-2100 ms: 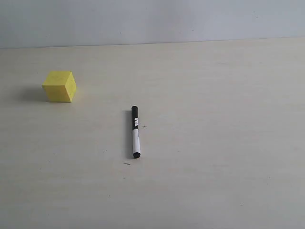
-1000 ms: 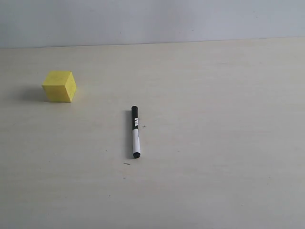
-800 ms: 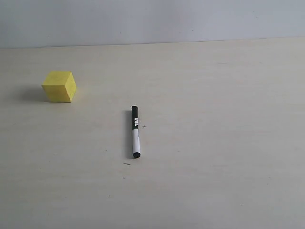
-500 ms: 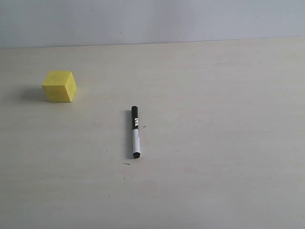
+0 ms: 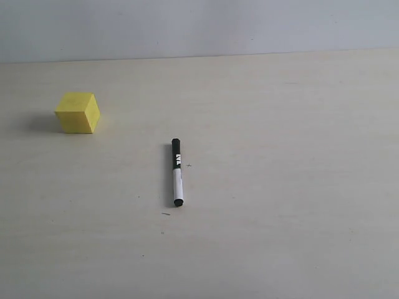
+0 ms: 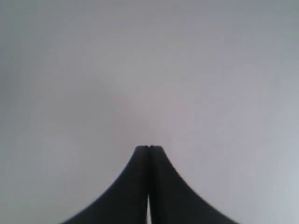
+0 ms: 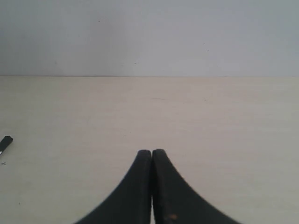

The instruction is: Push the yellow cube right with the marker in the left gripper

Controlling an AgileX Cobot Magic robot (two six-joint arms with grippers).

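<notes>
Both fully closed and empty: left pincer (image 6: 149, 148), right pincer (image 7: 152, 151); marker (image 5: 177, 172) ungripped.

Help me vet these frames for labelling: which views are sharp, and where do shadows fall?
Exterior view: sharp, evenly lit; the yellow cube casts a soft shadow toward the picture's left. Left wrist view: soft-focused, left gripper against blank grey. Right wrist view: reasonably sharp.

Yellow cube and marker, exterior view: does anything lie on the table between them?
No. The exterior view shows only bare table between the yellow cube and the marker, which lie apart.
</notes>
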